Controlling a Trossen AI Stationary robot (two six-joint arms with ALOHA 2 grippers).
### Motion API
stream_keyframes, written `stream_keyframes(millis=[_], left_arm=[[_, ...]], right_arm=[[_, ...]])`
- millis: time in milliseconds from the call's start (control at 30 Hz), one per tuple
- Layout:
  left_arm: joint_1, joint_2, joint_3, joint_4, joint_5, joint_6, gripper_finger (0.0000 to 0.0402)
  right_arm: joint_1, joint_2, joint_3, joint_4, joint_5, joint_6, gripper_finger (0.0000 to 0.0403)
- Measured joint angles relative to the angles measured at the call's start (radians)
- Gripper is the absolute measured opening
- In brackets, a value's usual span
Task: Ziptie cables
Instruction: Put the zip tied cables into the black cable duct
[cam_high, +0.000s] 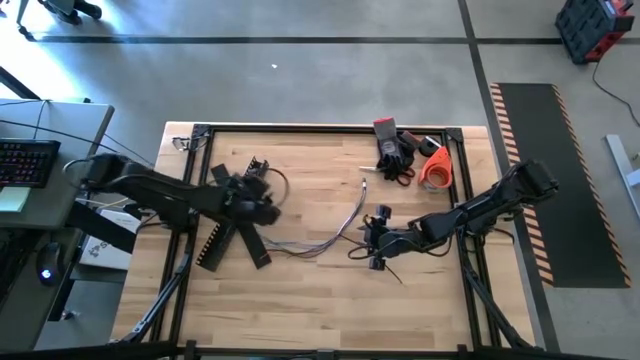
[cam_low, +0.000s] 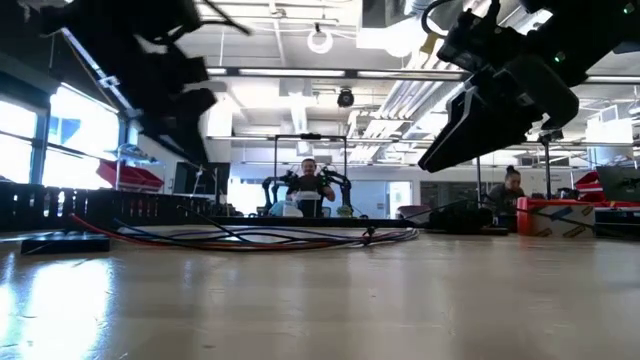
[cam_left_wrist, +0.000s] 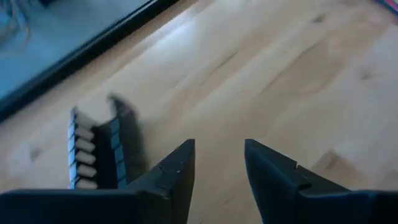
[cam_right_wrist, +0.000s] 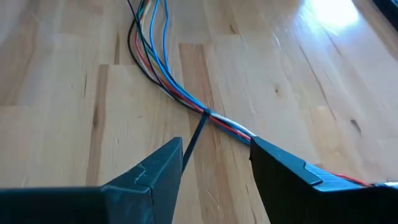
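above the cables (cam_right_wrist: 186, 99), right gripper (cam_right_wrist: 214, 165), fingers apart

Bare wooden desk (cam_high: 300, 300) is lying open toward 6 o'clock; thin multicoloured cables (cam_high: 320, 243) are crossing mid-desk, black slotted bars (cam_high: 228, 243) blocking 9 o'clock.

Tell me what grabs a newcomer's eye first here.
The cables, a multicoloured bundle snaking across the middle of the table, already cinched by a black zip tie. The right pincer hovers open just above that tie. The left pincer, also open, sits over bare wood beside a black slotted comb bar at the table's left.
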Motion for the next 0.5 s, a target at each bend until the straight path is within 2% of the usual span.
stream_keyframes(millis=[200, 333, 500], left_arm=[[0.053, -0.178, -0.169, -0.011, 0.07, -0.151, 0.0166], [0.076, -0.184, -0.243, -0.006, 0.125, -0.235, 0.0176], [0.078, -0.144, -0.281, 0.017, 0.153, -0.266, 0.0169]], right_arm=[[0.0, 0.0, 0.0, 0.004, 0.0, -0.011, 0.0174], [0.0, 0.0, 0.0, 0.009, 0.0, -0.018, 0.0174], [0.0, 0.001, 0.0, 0.011, 0.0, -0.018, 0.0174]])
